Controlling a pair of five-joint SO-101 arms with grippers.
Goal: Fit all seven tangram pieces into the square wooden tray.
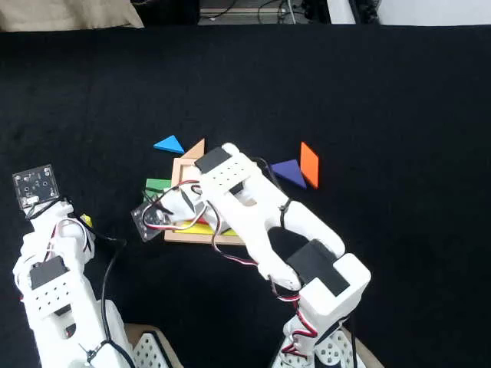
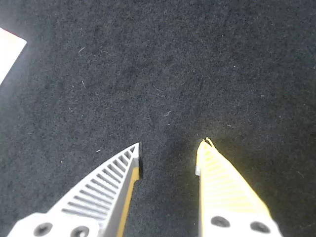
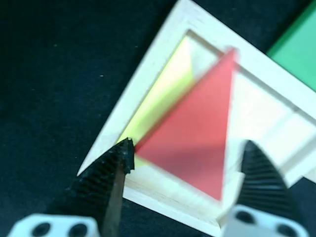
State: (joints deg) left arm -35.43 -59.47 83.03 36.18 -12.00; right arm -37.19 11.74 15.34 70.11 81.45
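While the right end effector [image 3: 187,148] hangs low over the square wooden tray [image 3: 148,74], its jaws are spread wide around the red triangle [image 3: 202,118]. One tip is seen at the triangle's corner and the other just clear of its far edge, so nothing is judged to be gripped. The red triangle lies across the tray's corner. It overlaps the yellow piece [image 3: 170,89] already in the recess, and one point reaches over the rim, so it is not yet seated flat. The green piece [image 3: 296,44] lies just outside the tray. On the worktop [image 2: 148,59] beyond the tray, the blue triangle [image 1: 169,144] and the tan triangle [image 1: 197,148] are seen near its far edge. The purple triangle [image 1: 288,172] and the orange parallelogram [image 1: 309,164] lie together off to one side. The left end effector [image 2: 170,153] is held open over bare worktop, with nothing between its jaws.

The step in hand is taken to be the seating of the red triangle. It would best be turned so that its long edge runs along the yellow piece, then slid until the overhanging point drops inside the rim. Any push should be kept light and level, since the tray is loose on the worktop and could be shifted. The yellow piece should not be ridden up over.
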